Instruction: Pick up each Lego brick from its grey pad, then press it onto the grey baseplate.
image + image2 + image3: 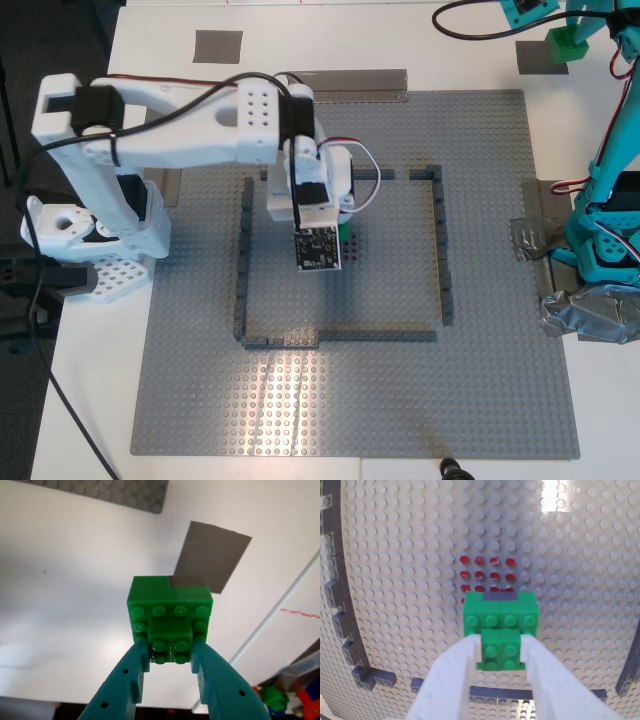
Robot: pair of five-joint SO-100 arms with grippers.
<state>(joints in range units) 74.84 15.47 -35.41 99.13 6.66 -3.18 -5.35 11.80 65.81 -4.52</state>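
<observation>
My first gripper [171, 652], teal, is shut on a green Lego brick [170, 611] over the white table. A grey pad [212, 555] lies just beyond the brick. In the exterior view this brick [572, 42] hangs at the top right beside that pad [535, 58]. My second gripper [501, 645], white, is shut on the other green brick [501, 615] low over the grey baseplate [395, 555], just short of a patch of red studs [487, 572]. Whether this brick touches the plate I cannot tell. In the exterior view the wrist hides most of it [345, 232].
A frame of dark grey bricks [441, 250] rings the second gripper on the baseplate [480, 400]. Another grey pad [217, 45] lies at the exterior view's top left, and a long grey strip [350, 82] behind the plate. Crumpled silver tape [590, 310] surrounds the teal arm's base.
</observation>
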